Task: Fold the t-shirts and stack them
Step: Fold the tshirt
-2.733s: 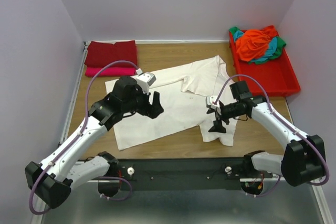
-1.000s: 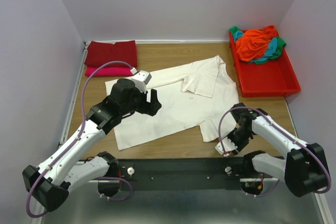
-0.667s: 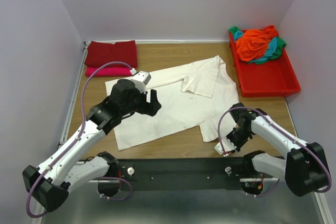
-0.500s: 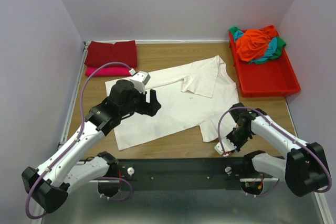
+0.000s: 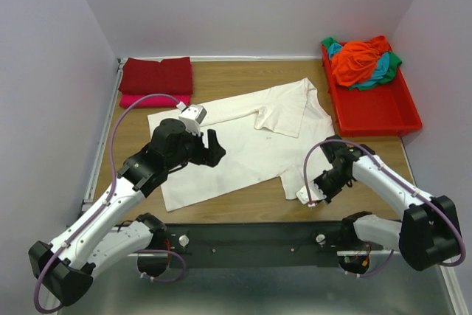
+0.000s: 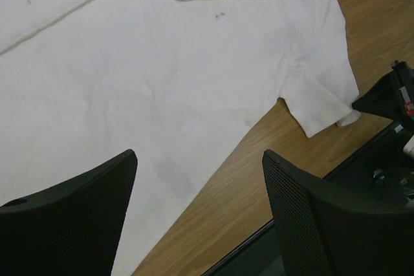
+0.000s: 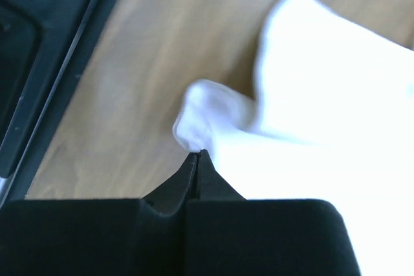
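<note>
From above, the cream-white t-shirt (image 5: 243, 134) lies spread flat across the middle of the wooden table (image 5: 243, 75), its near sleeve reaching toward the black rail at the front edge. The left gripper (image 5: 212, 149) hangs over the shirt's left half. The right gripper (image 5: 311, 191) is down low at the corner of that near sleeve. At the far left a folded dark red t-shirt (image 5: 155, 75) rests on a folded pink t-shirt (image 5: 155, 99). At the far right a red tray (image 5: 383, 112) holds a loose heap of orange, teal and green t-shirts (image 5: 361, 60). Plain pale lilac walls close in the table on three sides. The left wrist view adds what the overhead cannot: the left fingers stand wide apart with nothing between them, clear above the cloth. It also shows a small dark mark (image 6: 220, 14) below the folded-over sleeve, too small to read, and a faint greyish patch lower down. The right gripper's pointed tip shows there at the sleeve corner. The right wrist view, blurred, shows the jaws pressed together with a bunched bit of the white sleeve hem caught at their tip, wood grain and the dark rail beyond.
</note>
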Controlling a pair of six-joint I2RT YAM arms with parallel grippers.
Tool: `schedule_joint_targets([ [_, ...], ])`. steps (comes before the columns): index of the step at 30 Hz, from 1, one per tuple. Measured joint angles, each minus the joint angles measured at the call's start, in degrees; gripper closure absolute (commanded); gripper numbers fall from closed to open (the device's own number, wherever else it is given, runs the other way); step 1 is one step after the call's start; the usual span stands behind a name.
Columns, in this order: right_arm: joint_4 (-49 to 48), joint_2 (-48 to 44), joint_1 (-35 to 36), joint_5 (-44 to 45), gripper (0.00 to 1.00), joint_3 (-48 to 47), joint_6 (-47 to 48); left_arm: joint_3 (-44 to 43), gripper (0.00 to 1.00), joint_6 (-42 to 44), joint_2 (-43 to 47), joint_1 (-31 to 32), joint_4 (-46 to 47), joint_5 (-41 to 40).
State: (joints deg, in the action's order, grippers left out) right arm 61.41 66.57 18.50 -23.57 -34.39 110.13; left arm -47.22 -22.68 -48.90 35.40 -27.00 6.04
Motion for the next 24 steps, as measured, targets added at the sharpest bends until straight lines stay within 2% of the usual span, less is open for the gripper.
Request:
schedule_joint_targets([
  [3,0.0,0.1,0.1,-1.7,0.99,-3.6,-4.0,0.7,0.12,-1.7,0.4,0.0,0.8,-0.3],
  [6,0.0,-0.1,0.2,-2.7,0.99,-6.1,-9.0,1.6,0.02,-3.9,0.7,0.0,1.8,-1.3],
  [13,-1.9,-4.1,0.2,-2.8,0.99,-9.3,-25.4,4.0,0.02,-11.3,-0.3,-0.2,4.0,-2.9],
  [16,-5.0,-7.0,0.2,-1.2,0.99,-9.6,-34.0,4.6,0.08,-15.0,-1.2,-0.4,5.1,-2.8],
  [19,-9.3,-9.6,0.2,1.3,1.0,-9.6,-42.5,5.9,0.23,-21.2,-1.3,-0.5,5.6,-2.8],
  [24,-18.5,-12.1,-0.5,5.5,1.0,-9.5,-55.0,6.5,0.24,-30.4,-4.5,-0.5,2.9,-3.4],
])
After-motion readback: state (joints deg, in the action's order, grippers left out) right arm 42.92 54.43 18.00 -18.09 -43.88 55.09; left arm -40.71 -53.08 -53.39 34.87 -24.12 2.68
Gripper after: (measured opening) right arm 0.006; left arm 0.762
